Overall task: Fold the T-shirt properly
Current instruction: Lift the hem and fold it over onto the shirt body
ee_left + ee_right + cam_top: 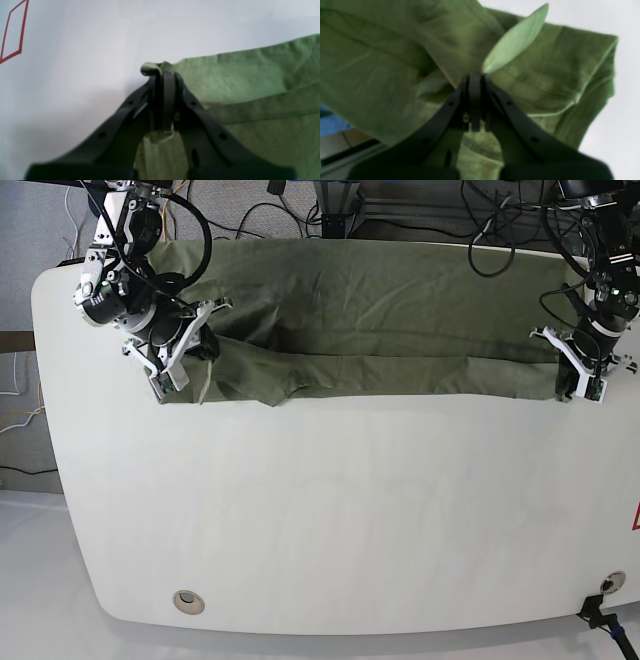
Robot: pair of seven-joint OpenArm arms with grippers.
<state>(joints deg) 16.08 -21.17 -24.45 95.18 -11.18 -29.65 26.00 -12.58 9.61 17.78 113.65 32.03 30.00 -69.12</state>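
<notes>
Olive-green cloth, the T-shirt (380, 330) lies stretched across the far part of the white counter (330, 510), spanning from your right claw (165, 380) to your left claw (583, 385). Your left claw (165, 75) is pressed together on a bunched corner of the shirt (250, 82), with the rest of the fabric spreading off to one side of it and bare counter (75, 62) on the other. Your right claw (475, 77) is likewise pinching the shirt (395, 50), whose folds fill the wrist view ahead of it, with a pale flap standing up just past the tips. A red outline (12, 32) is marked on the counter, well apart from your left claw.
</notes>
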